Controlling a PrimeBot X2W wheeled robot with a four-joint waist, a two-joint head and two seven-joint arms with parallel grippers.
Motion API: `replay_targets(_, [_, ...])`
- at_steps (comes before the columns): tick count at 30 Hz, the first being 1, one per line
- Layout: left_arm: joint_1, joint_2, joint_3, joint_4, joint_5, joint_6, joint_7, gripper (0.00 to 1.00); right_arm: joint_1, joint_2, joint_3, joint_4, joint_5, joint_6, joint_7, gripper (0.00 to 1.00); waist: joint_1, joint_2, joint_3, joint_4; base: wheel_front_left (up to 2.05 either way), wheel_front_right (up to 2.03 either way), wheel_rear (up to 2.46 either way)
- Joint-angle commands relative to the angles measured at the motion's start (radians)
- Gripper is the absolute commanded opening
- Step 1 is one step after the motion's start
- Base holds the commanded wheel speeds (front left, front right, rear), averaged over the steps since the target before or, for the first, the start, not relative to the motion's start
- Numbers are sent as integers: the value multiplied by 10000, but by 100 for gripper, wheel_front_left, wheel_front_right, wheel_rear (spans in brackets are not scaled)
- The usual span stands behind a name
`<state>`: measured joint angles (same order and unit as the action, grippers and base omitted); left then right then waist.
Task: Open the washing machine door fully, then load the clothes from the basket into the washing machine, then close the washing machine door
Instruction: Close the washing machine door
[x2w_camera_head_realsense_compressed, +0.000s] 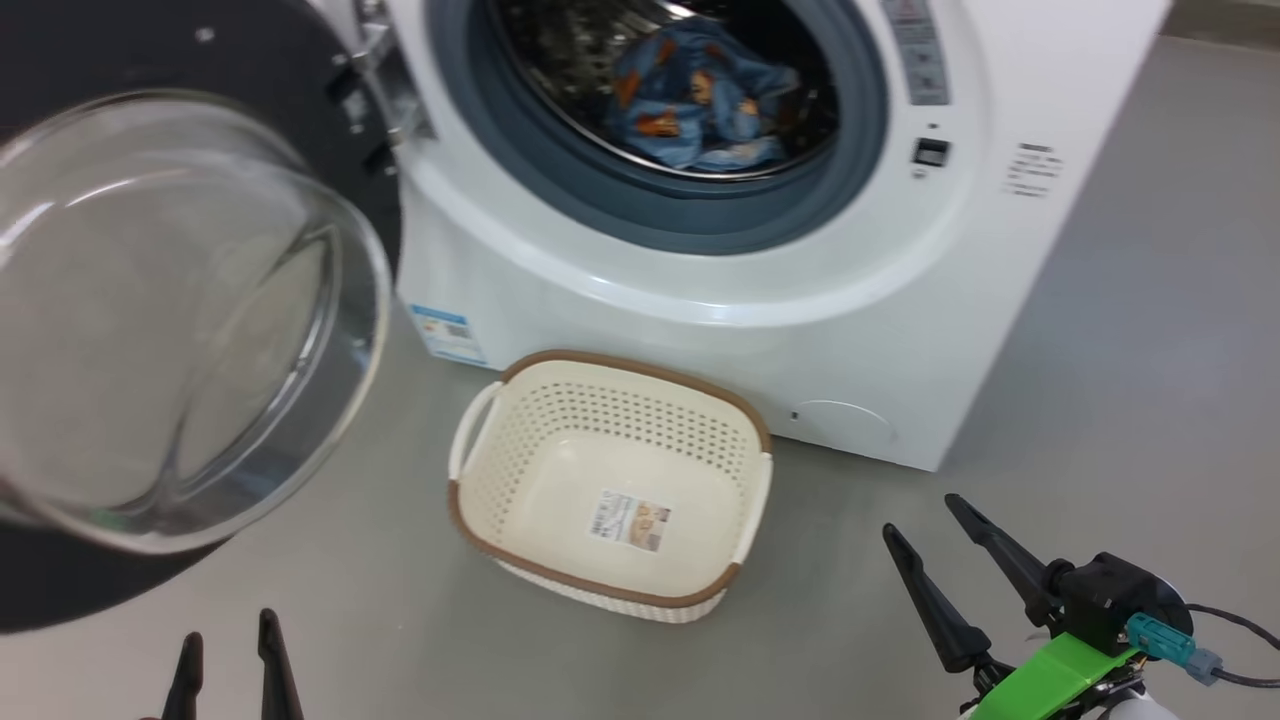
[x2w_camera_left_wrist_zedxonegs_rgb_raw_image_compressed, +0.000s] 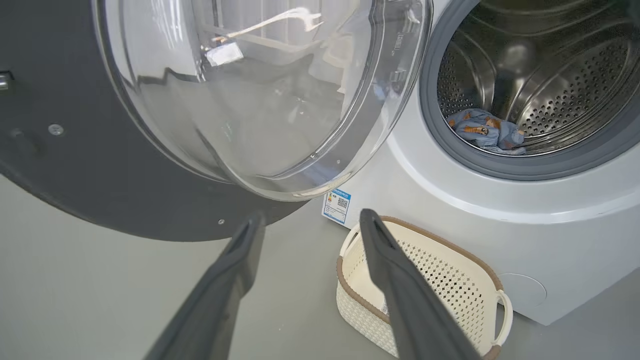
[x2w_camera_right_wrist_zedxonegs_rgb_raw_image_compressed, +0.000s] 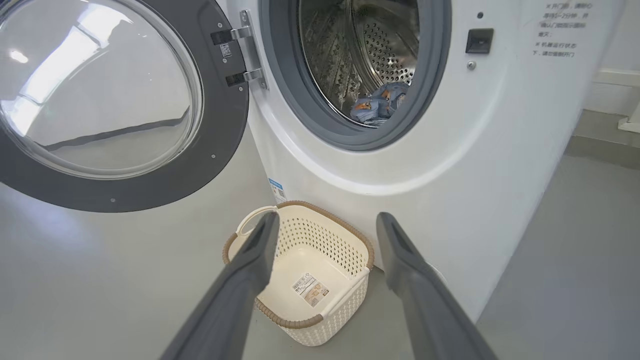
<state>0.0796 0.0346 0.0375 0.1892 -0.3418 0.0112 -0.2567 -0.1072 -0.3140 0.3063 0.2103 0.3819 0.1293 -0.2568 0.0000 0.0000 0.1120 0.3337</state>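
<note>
The washing machine (x2w_camera_head_realsense_compressed: 860, 300) stands with its door (x2w_camera_head_realsense_compressed: 170, 320) swung wide open to the left. The clothes (x2w_camera_head_realsense_compressed: 700, 100), light blue with orange figures, lie inside the steel drum and show again as the clothes (x2w_camera_left_wrist_zedxonegs_rgb_raw_image_compressed: 487, 132) and the clothes (x2w_camera_right_wrist_zedxonegs_rgb_raw_image_compressed: 380, 102). On the floor in front sits the basket (x2w_camera_head_realsense_compressed: 480, 535), holding just a paper label. My left gripper (x2w_camera_head_realsense_compressed: 228, 645) is open low at the left, below the door (x2w_camera_left_wrist_zedxonegs_rgb_raw_image_compressed: 125, 175). My right gripper (x2w_camera_head_realsense_compressed: 925, 520) is open at the lower right, to the right of the basket (x2w_camera_right_wrist_zedxonegs_rgb_raw_image_compressed: 345, 305), nothing between its fingers.
Grey floor (x2w_camera_head_realsense_compressed: 1150, 330) stretches to the right of the machine. The open door's glass bowl (x2w_camera_head_realsense_compressed: 150, 300) bulges toward me at the left. A blue sticker (x2w_camera_head_realsense_compressed: 447, 333) and a round lower flap (x2w_camera_head_realsense_compressed: 845, 425) mark the machine's front. A pale wall base (x2w_camera_right_wrist_zedxonegs_rgb_raw_image_compressed: 615, 80) shows far right.
</note>
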Motion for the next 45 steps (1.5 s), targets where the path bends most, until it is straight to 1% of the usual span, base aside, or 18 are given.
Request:
replay_targets(1, [-28,156,256,-235,-62,123,-51,100,-333,-104,184,-182,110,14,-49,100,0,0,-57,824,0,0,0])
replay_targets(8, [112,156,3,-282,-248,360,-51,100,-351,-83,320,-114,140,14,-49,100,0,0,-187,1352,0,0,0])
replay_targets(16, [256,156,-175,-396,-374,510,-51,100,-374,-53,414,-65,180,14,-49,100,0,0,-262,1515,0,0,0])
replay_targets(21, [278,156,-147,-517,-491,464,-51,100,-319,-46,458,-75,205,14,-49,100,0,0,-313,1517,0,0,0])
replay_targets(22, [226,156,-37,-726,-693,329,-51,50,-281,-42,456,-86,214,14,-49,100,0,0,-335,1529,0,0,0])
replay_targets(23, [176,156,69,-869,-804,226,-51,31,-255,-38,438,-93,217,14,-49,100,0,0,-346,1544,0,0,0])
replay_targets(24, [115,156,217,-1034,-822,112,-51,4,-227,-32,410,-103,216,14,-49,100,0,0,-353,1561,0,0,0])
replay_targets(25, [44,156,404,-1228,-764,5,-51,0,-200,-24,376,-117,211,14,-49,100,0,0,-353,1577,0,0,0])
replay_targets(30, [-738,343,1866,-2389,-419,-672,-51,0,-84,19,221,-188,156,14,-49,100,0,0,-317,1572,0,0,0])
replay_targets(31, [-1000,450,2212,-2588,-499,-796,-51,0,-69,27,179,-201,147,14,-49,100,0,0,-301,1564,0,0,0])
replay_targets(32, [-1000,450,2212,-2588,-499,-796,-51,0,-69,27,179,-201,147,14,-49,100,0,0,-301,1564,0,0,0])
replay_targets(34, [-1604,753,2856,-2813,-846,-1025,-51,0,-49,33,108,-224,133,14,-49,100,0,0,-254,1535,0,0,0])
replay_targets(36, [-2290,1251,3435,-2742,-1366,-1204,-51,0,-54,38,74,-240,118,14,-49,100,0,0,-193,1474,0,0,0])
replay_targets(38, [-3024,1780,3853,-2445,-2246,-1326,-51,0,-69,48,42,-262,99,14,-49,100,0,0,-115,1395,0,0,0])
replay_targets(39, [-3725,2475,4115,-2015,-3100,-1379,46,0,-74,63,-6,-278,81,14,-49,100,0,0,-40,1324,0,0,0])
replay_targets(40, [-4084,2814,4241,-1766,-3527,-1392,149,0,-81,67,-29,-288,71,14,-49,100,0,0,11,1285,0,0,0])
replay_targets(43, [-5167,3696,4603,-820,-4848,-1409,651,0,-117,55,-110,-313,43,14,-49,100,0,0,169,1186,0,0,0])
replay_targets(45, [-5902,4145,4808,69,-5888,-1413,1267,0,-156,43,-148,-326,22,14,-49,100,0,0,263,1117,0,0,0])
